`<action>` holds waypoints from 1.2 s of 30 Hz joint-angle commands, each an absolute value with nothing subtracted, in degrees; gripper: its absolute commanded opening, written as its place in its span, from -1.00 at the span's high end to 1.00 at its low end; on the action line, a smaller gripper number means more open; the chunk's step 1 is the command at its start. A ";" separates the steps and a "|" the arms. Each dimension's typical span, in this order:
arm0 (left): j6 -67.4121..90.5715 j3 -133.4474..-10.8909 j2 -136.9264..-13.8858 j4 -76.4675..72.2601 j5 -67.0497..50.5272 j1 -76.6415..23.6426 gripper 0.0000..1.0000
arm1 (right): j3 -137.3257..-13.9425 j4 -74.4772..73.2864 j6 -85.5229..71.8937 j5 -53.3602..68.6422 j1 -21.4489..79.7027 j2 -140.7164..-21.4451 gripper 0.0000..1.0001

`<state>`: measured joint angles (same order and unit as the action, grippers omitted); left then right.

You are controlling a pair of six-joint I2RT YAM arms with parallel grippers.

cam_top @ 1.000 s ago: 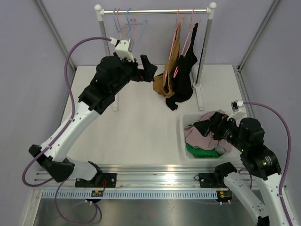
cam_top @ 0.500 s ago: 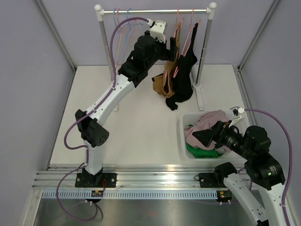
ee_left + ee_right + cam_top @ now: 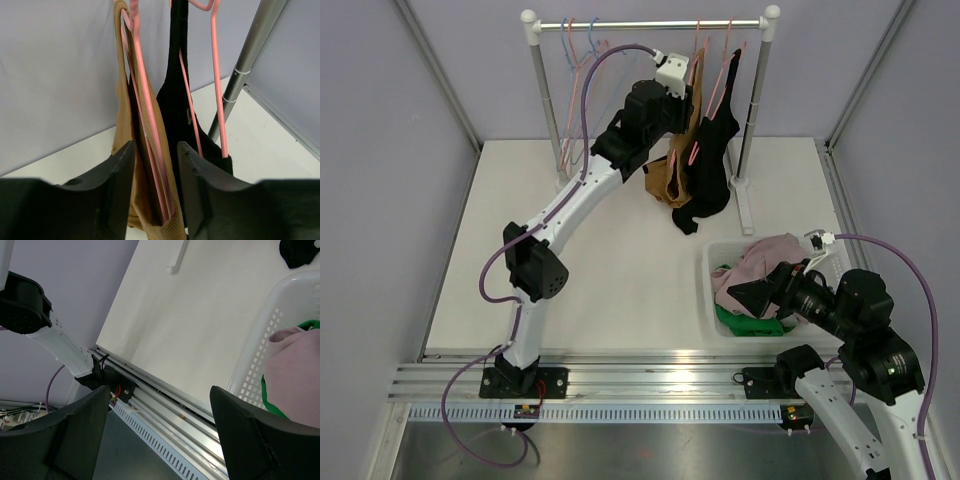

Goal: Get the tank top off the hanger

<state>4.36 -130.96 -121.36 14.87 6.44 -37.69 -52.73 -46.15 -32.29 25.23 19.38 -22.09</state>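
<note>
A tan ribbed tank top hangs on a pink hanger from the rack's rail. My left gripper is held up at it. The jaws stand narrowed, one on each side of the tan cloth and the hanger's wire, the left finger against the cloth. A black tank top hangs on a second pink hanger just right of it. My right gripper hovers open and empty at the near left of the basket.
A white basket at the right front holds pink and green clothes. Several bare hangers hang at the rail's left end. The rack's right post stands close beside the black top.
My left arm has swung down and right from the rack's left side to the tan tank top, and its jaws have narrowed round it. The right gripper has dropped back slightly from the basket.
</note>
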 commanded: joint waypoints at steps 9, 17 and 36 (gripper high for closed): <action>5.36 -138.60 -124.45 15.20 6.50 -36.30 0.92 | -51.85 -45.44 -29.18 26.37 19.25 -21.80 -0.75; 6.86 -140.79 -120.15 15.47 10.36 -35.95 1.00 | -52.91 -45.62 -28.04 26.28 19.25 -22.85 -0.75; 6.32 -135.27 -103.99 28.28 13.63 -33.93 1.00 | -56.25 -45.62 -28.13 25.84 19.34 -24.34 -0.76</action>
